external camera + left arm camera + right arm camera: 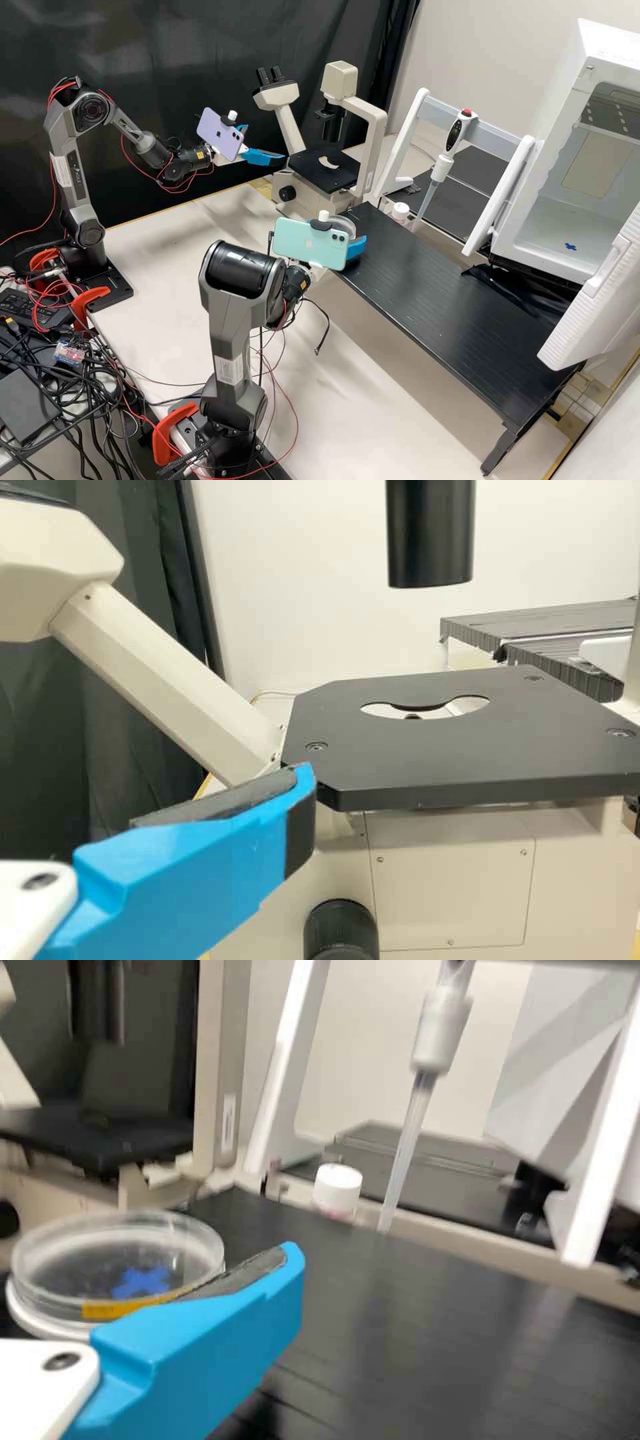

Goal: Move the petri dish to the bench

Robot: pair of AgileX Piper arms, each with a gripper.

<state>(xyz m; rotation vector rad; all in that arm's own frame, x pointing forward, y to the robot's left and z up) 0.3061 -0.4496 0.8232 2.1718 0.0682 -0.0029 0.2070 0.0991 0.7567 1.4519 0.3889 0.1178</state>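
Cream microscope (377, 120) stands before the spread left hand (265, 143), black shelf (453, 300) beside the right hand (353, 232) pinching the petri dish (75, 1255).

Clear petri dish (85, 1265), blue cross (142, 1282), yellow strip (112, 1310)

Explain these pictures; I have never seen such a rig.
Two robot arms stand on a pale bench, which also carries a microscope and a black platform. The high view comes from a fixed camera looking down; the two wrist views come from cameras on the arms. The left gripper is open near the microscope. The right gripper seems to hold a clear petri dish by the platform's end. A white-capped bottle stands near the platform's far edge, and a pipette hangs on a stand.
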